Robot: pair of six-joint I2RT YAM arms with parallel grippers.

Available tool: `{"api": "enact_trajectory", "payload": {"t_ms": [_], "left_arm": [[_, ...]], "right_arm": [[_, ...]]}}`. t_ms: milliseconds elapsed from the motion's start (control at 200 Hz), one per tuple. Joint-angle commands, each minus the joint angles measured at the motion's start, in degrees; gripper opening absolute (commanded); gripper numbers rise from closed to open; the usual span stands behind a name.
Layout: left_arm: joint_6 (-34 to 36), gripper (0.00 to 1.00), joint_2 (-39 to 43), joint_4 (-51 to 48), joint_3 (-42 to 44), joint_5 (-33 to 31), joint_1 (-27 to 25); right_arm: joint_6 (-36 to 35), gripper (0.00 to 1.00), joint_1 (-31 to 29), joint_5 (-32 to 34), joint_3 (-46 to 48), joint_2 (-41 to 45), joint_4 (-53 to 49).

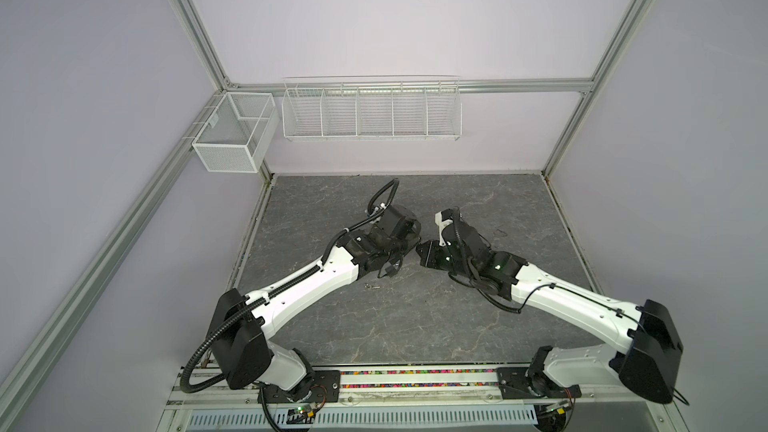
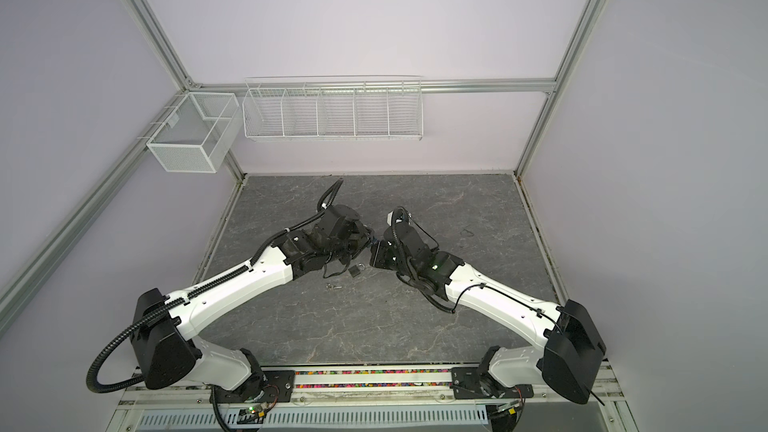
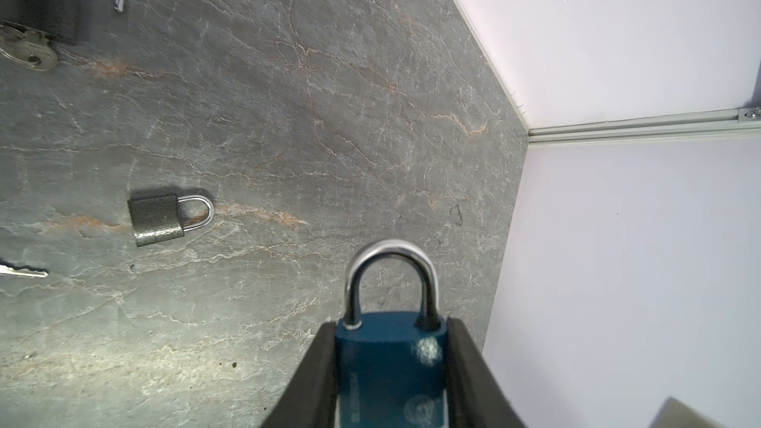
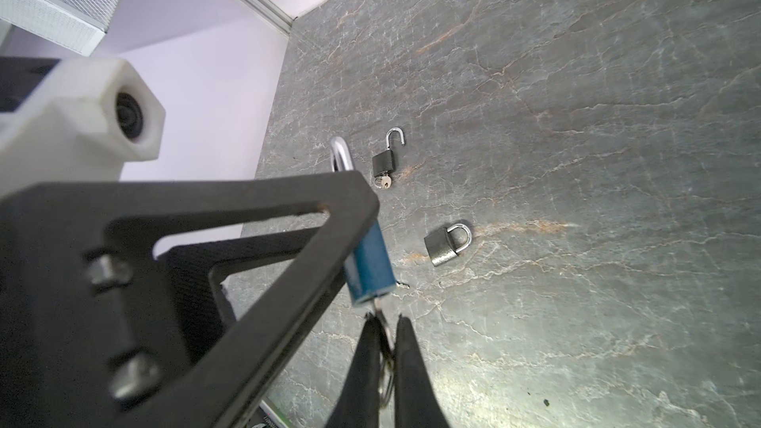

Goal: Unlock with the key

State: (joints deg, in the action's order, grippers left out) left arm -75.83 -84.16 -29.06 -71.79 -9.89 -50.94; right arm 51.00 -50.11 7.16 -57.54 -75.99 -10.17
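Note:
A blue padlock point(image 3: 389, 364) with a silver shackle point(image 3: 391, 257) sits between the fingers of my left gripper point(image 3: 391, 323), which is shut on its body. Both shackle legs sit in the body. In the right wrist view the same blue padlock point(image 4: 370, 265) hangs below the left finger point(image 4: 288, 199). A silver key point(image 4: 376, 308) sticks into its bottom end. My right gripper point(image 4: 386, 319) is shut on that key, with a key ring between its fingers. In both top views the two grippers meet over mid-table point(image 1: 419, 245) point(image 2: 371, 245).
On the grey stone table point(image 3: 288, 117) lie a shut grey padlock point(image 3: 158, 216) point(image 4: 447, 247), a dark padlock with open shackle and a key in it point(image 3: 41, 6) point(image 4: 384, 160), and a loose key point(image 3: 24, 271) point(image 2: 332, 285). Wire baskets point(image 1: 372, 112) point(image 1: 232, 135) hang on the walls.

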Motion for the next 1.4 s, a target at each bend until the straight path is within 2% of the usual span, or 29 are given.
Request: {"api": "enact_trajectory", "payload": {"t_ms": [0, 120, 430, 590, 695, 915, 985, 1204, 1394], "left_arm": [[0.1, 0.0, 0.8, -3.5, -0.2, 2.7, -0.8], [0.1, 0.0, 0.9, -3.1, -0.2, 3.6, -0.8], [0.2, 0.0, 2.4, -1.9, 1.6, 3.5, -0.7], [1.4, 0.0, 2.7, 0.0, 2.7, 6.3, 0.4], [1.4, 0.0, 3.7, 2.5, 4.6, 8.0, 1.0], [1.5, 0.0, 6.0, 5.6, 7.1, 10.5, 1.9], [1.2, 0.0, 6.8, 7.7, 8.2, 10.7, 1.8], [2.9, 0.0, 8.6, 12.0, 10.1, 9.7, 2.1], [3.3, 0.0, 9.2, 17.8, 12.4, 11.4, 3.0]], "right_arm": [[3.1, 0.06, 1.0, -2.8, 0.1, 0.3, 14.9], [6.5, 0.06, 2.8, -7.9, 1.5, 0.0, 22.0], [7.3, 0.06, 3.9, -12.1, 1.0, 1.2, 23.4], [10.7, 0.06, 5.5, -19.7, 4.2, 1.6, 33.6], [10.7, 0.06, 5.6, -20.2, 4.5, 2.6, 33.0], [14.6, 0.07, 6.9, -23.7, 6.8, 3.3, 42.7], [15.6, 0.07, 7.3, -23.8, 9.3, 3.3, 46.4], [19.7, 0.06, 7.3, -25.9, 9.3, 2.9, 50.3], [22.3, 0.07, 7.3, -27.8, 10.1, 1.4, 54.1]]}}
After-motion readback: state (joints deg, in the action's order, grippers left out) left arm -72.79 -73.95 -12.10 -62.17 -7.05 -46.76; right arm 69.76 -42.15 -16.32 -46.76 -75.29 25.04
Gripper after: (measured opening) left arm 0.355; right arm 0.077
